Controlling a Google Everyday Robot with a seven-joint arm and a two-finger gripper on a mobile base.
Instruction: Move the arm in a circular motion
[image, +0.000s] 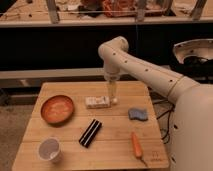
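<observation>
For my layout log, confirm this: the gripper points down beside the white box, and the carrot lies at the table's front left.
Wrong on one count: the camera view shows the carrot at the table's front right. The gripper does point down beside the white box.

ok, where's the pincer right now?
In the camera view the pincer points down over the far half of the wooden table, beside the right end of the small white box; the blue sponge lies further right.

Arm (145, 70) white, dark dots; gripper (113, 96) pale, over light-wood table (65, 161) by white box (97, 102). Bowl (57, 109) orange. Cup (49, 149) white. Carrot (137, 146) orange. Sponge (137, 114) blue. Bar (90, 132) black, pale stripe.
</observation>
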